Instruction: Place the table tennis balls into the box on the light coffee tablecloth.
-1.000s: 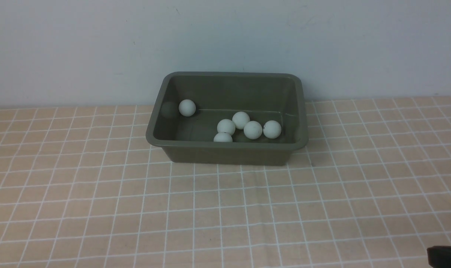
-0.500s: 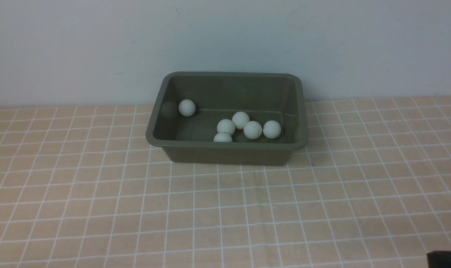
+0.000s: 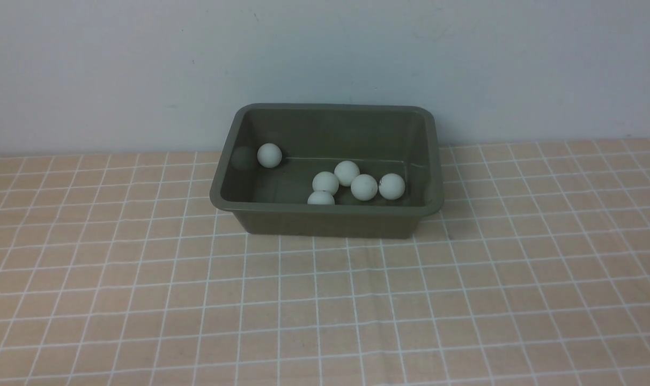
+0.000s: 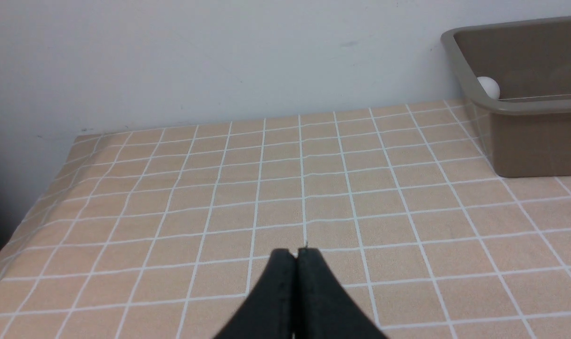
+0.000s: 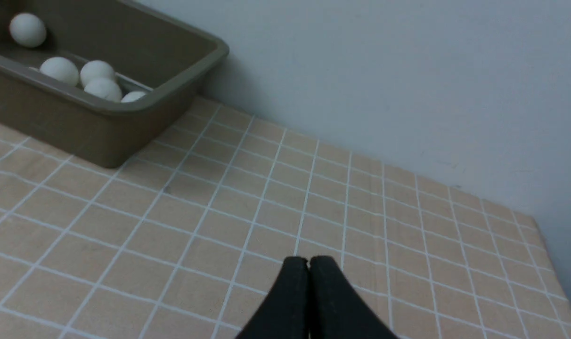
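My left gripper (image 4: pixel 295 254) sits with its two black fingers (image 4: pixel 278 292) pressed flat together, tips meeting along one thin seam, nothing pinched between them. It hangs above the surface, tips pointing forward and slightly down. My right gripper (image 5: pixel 308 262) looks the same: both black fingers (image 5: pixel 330 301) squeezed together to a narrow line, empty, angled forward and down. In the front view I see neither gripper, only a dark sliver at the lower left corner that I cannot identify.
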Available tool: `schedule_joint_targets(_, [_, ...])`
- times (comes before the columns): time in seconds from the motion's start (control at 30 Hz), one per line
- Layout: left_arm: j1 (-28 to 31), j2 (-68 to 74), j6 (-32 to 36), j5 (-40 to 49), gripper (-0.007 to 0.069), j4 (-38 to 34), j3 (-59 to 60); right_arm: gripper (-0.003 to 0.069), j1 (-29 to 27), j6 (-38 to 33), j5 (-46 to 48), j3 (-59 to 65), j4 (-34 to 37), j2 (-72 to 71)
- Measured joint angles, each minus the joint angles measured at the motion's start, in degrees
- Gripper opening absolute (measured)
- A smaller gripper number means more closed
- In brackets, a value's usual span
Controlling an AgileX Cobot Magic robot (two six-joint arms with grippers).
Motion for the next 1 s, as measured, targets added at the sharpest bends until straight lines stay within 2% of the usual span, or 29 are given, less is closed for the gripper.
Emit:
schedule_joint_targets(0.13, [0.0,0.0,0.0,0.1,-0.0069,0.0,0.0,-0.0018,0.0,2.7,-2.8,6.4,-0.1,-7.0])
schedule_joint_targets(0.3, [0.0,0.0,0.0,0.2,-0.0069,0.0,0.0,-0.0018,0.0,4.8,-3.8,7.0,-0.3,-10.6])
schedule_joint_targets(1.0, [0.0,0.0,0.0,0.2,-0.0069,0.1,0.0,-0.0018,0.0,5.3,4.6,7.1,-0.9,-10.9])
